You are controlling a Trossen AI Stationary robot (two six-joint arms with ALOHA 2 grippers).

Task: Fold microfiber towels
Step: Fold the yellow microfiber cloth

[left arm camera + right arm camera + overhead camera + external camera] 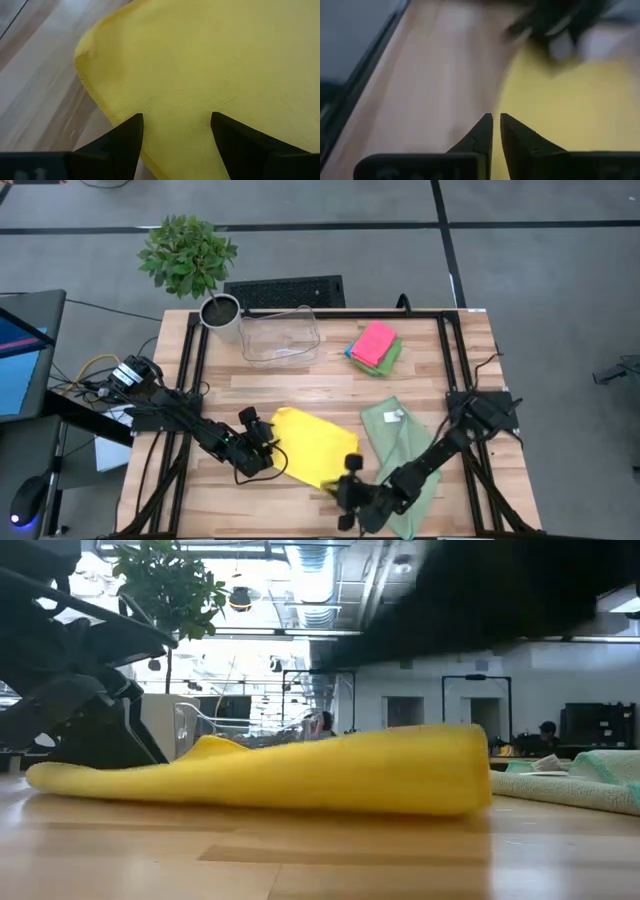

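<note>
A yellow towel (312, 446) lies on the wooden table near its front middle; in the low view its right end (470, 772) bulges up, rounded. My left gripper (264, 444) is open at the towel's left edge, its fingers (131, 136) spread over the cloth. My right gripper (347, 480) hovers at the towel's near right corner, its fingertips (496, 122) all but together with nothing seen between them. In the low view that arm is a dark blur (500, 590) above the towel. A pale green towel (400, 448) lies under the right arm. My left gripper has its two open fingers over the yellow towel's left edge (115, 120), slanting down from the table's left. Whether the fingertips touch the cloth I cannot tell. The towel lies on the table.
A pink towel on a green and a blue one (375, 345) sits at the back right. A clear plastic bin (280, 335) and a potted plant (220, 310) stand at the back. Black rails (190, 370) run along both table sides.
</note>
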